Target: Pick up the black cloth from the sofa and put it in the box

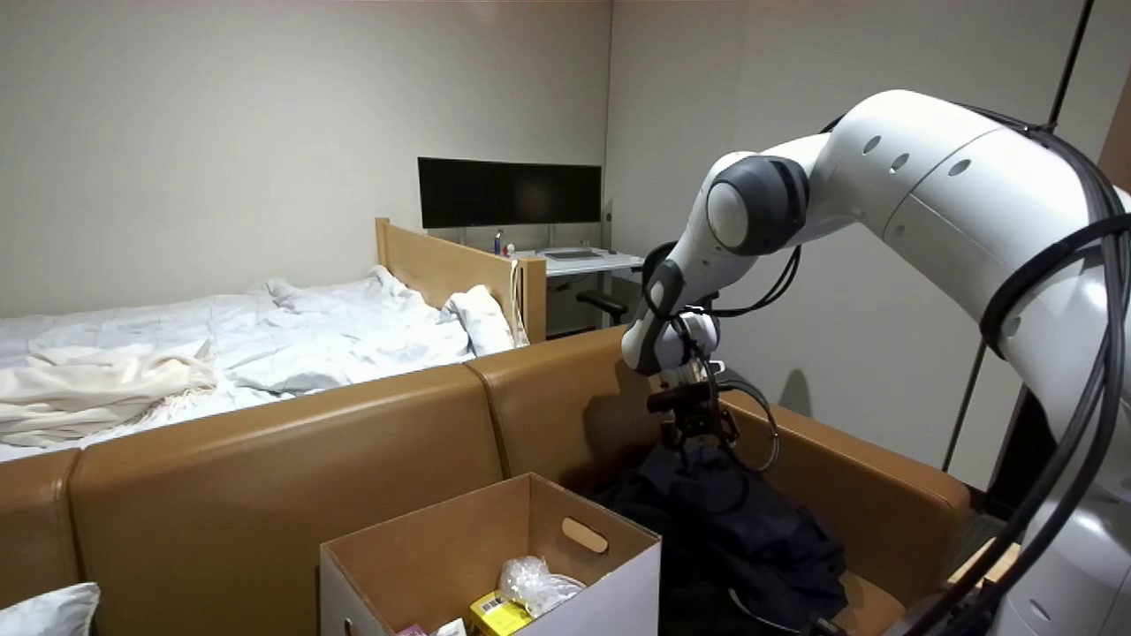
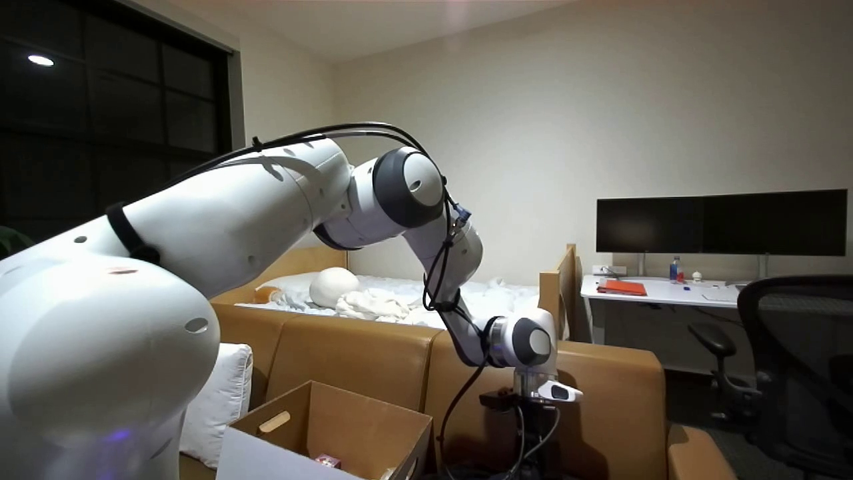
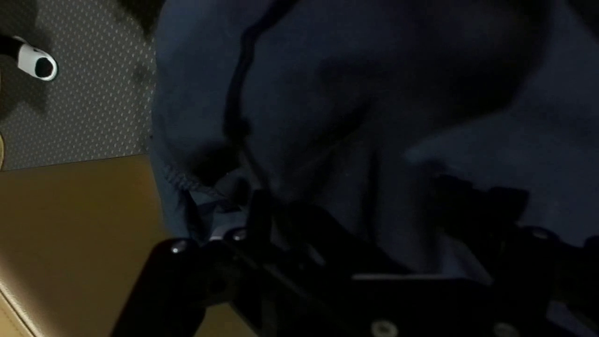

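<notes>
Large, soft, deeply folded black cloth (image 1: 751, 530) heaped on the tan-brown leather-look sofa (image 1: 292, 477), in its corner. Just beside it, an open-topped light-brown cardboard box (image 1: 433, 543) with pale outer faces and an oval hand-hole; inside, crumpled clear plastic wrap (image 1: 530, 583) and a small yellow carton (image 1: 500, 616). White, grey-jointed robot arm (image 1: 963, 194) stretched over the sofa, jaws pointing down at the cloth. Wrist view has them parted wide, dark fabric below and between; too dim to tell contact. Behind the sofa back, a wooden-framed bed (image 1: 459, 262) with rumpled white bedding (image 1: 327, 336); past it, a white desk (image 2: 666, 297) carrying a red-orange folder (image 2: 622, 287).
</notes>
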Robot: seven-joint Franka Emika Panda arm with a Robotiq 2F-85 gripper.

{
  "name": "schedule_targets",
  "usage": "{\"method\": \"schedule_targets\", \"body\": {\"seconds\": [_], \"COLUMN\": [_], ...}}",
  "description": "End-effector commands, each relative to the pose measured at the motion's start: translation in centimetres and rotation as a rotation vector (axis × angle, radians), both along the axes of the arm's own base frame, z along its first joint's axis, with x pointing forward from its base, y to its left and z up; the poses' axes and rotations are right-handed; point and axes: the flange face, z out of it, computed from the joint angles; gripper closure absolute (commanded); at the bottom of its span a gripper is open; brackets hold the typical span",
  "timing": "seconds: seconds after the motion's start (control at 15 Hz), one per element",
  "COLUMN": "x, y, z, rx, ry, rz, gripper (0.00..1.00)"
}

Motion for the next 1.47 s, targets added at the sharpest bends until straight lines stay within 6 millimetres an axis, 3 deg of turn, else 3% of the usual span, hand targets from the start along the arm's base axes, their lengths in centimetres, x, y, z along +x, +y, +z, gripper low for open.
{"method": "schedule_targets", "body": {"seconds": [0.0, 0.73, 1.4], "x": [-0.9, -1.3, -6.6], "y": [0.4, 0.2, 0.8], "z": [1.0, 1.2, -0.7], "rx": [-0.016, -0.019, -0.029], "ry": [-0.007, -0.009, -0.065], "rz": [-0.003, -0.009, 0.007], "gripper": [0.0, 0.0, 0.0]}}
